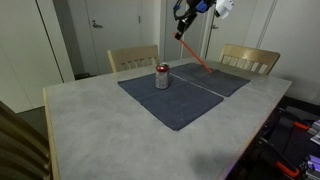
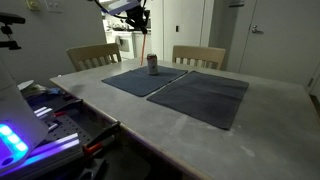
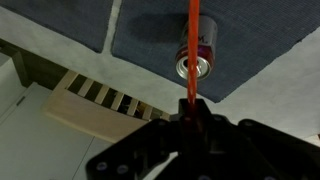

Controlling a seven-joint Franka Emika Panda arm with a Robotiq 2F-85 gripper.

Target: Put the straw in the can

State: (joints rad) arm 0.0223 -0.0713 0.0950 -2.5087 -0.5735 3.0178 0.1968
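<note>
The can [image 1: 162, 76] stands upright on a dark grey placemat [image 1: 150, 95]; it also shows in an exterior view [image 2: 152, 65] and in the wrist view [image 3: 195, 62], silver with a red top. My gripper [image 1: 181, 24] hangs high above the table, beyond the can, and is shut on the red-orange straw [image 1: 197, 55], which slants down toward the mats. In an exterior view the straw [image 2: 146, 45] hangs nearly straight down from the gripper [image 2: 141, 20], its tip just beside the can. In the wrist view the straw [image 3: 193, 40] runs from the jaws [image 3: 190, 115] across the can.
A second dark placemat [image 2: 205, 95] lies beside the first on the pale stone table [image 1: 100, 130]. Two wooden chairs [image 1: 134, 58] [image 1: 250, 58] stand at the far edge. Cables and equipment [image 2: 40, 115] sit off the table's side.
</note>
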